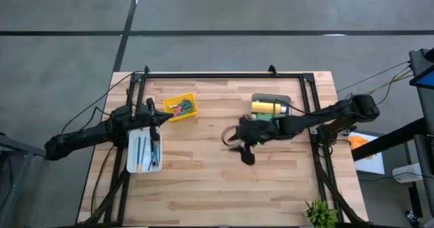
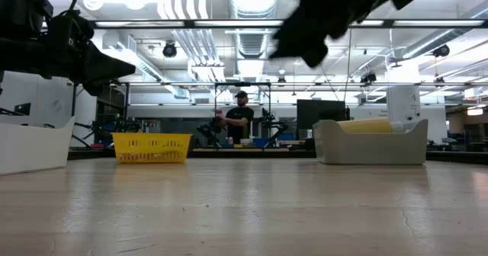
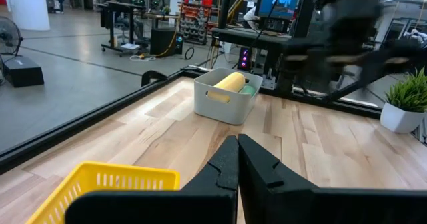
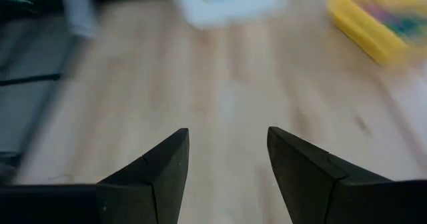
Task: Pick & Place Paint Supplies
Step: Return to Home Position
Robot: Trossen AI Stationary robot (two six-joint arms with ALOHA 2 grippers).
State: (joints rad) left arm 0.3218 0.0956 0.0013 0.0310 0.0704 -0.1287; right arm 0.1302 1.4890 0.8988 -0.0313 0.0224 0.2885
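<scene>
A yellow paint bottle (image 1: 267,107) lies in a grey bin (image 1: 287,99) at the table's far right, with a green bottle (image 3: 248,89) beside it. Thin brushes (image 1: 142,150) lie in a white tray (image 1: 133,165) at the left. My right gripper (image 1: 237,146) hovers open over the bare table middle, just left of the bin, with nothing between its fingers (image 4: 167,167). My left gripper (image 3: 237,159) is shut and empty, above the tray's far end and next to a yellow basket (image 1: 181,106).
The yellow basket (image 2: 151,147) holds some small coloured items. A potted plant (image 1: 320,213) stands at the near right corner. A black frame (image 1: 224,75) runs along the table's far edge and sides. Bare wood lies between tray and bin. A person (image 2: 241,117) stands far behind the table.
</scene>
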